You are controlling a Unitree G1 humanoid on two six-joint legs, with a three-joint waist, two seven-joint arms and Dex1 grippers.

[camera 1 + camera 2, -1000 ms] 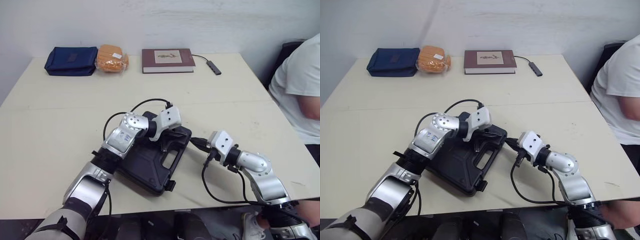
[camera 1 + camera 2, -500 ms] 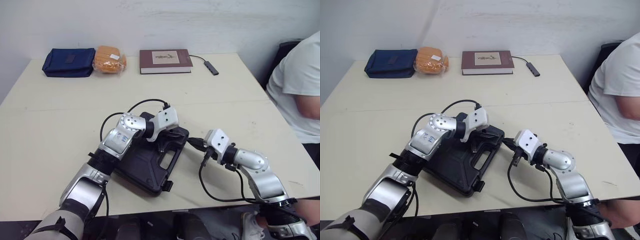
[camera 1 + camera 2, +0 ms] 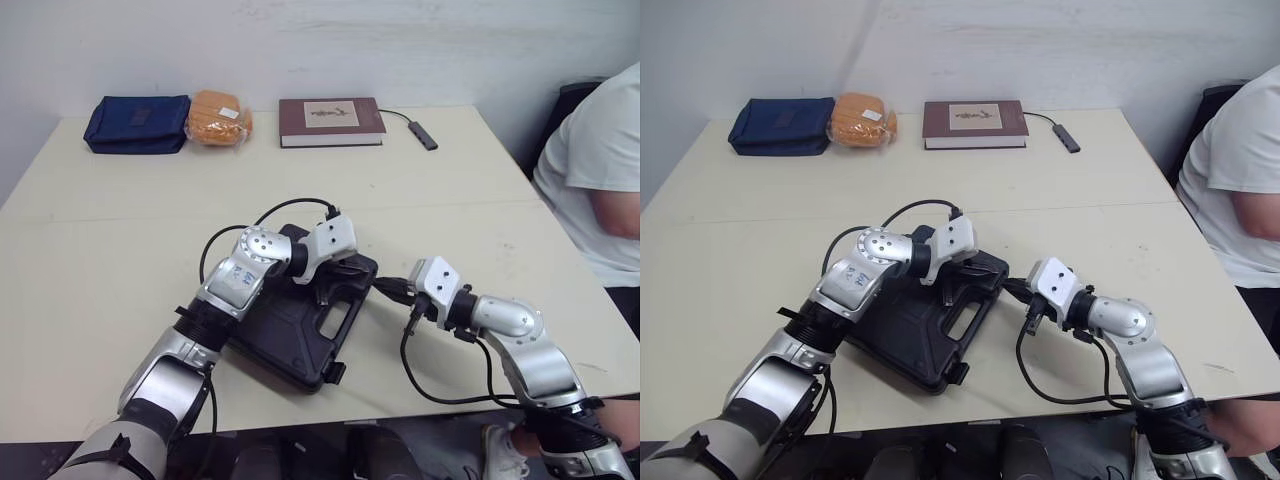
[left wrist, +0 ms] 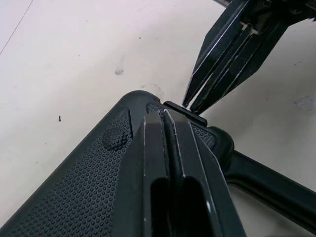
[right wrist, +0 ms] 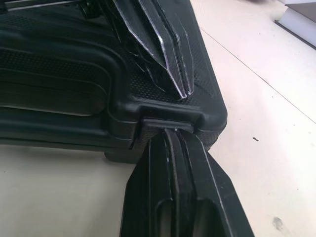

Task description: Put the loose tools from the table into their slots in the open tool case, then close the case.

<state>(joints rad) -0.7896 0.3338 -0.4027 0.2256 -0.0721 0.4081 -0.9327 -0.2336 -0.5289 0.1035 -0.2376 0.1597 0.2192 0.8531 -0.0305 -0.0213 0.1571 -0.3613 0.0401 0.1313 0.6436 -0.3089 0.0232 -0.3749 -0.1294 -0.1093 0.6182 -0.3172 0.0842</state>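
Note:
The black tool case [image 3: 290, 325] lies shut on the table [image 3: 100, 250], slanted toward the front edge, with its handle [image 3: 335, 320] facing right. My left gripper [image 3: 328, 289] rests shut on the lid near the case's right corner. My right gripper [image 3: 385, 288] is shut too, its tips against the small latch [image 5: 165, 123] on that corner's side. In the left wrist view, the right gripper's fingers [image 4: 232, 54] point at the latch [image 4: 185, 109] just past my left gripper [image 4: 165, 114]. In the right wrist view, the left gripper's fingers [image 5: 163, 54] lie on the textured lid [image 5: 59, 84].
Along the table's far edge are a navy pouch [image 3: 140, 122], an orange packet [image 3: 218, 117], a brown book [image 3: 331, 120] and a small dark device on a cable [image 3: 422, 135]. A person in a white shirt [image 3: 600, 180] sits at the right side.
The whole picture shifted slightly as the camera moved. Both grippers have stayed shut at the case's right corner, and the case has not moved.

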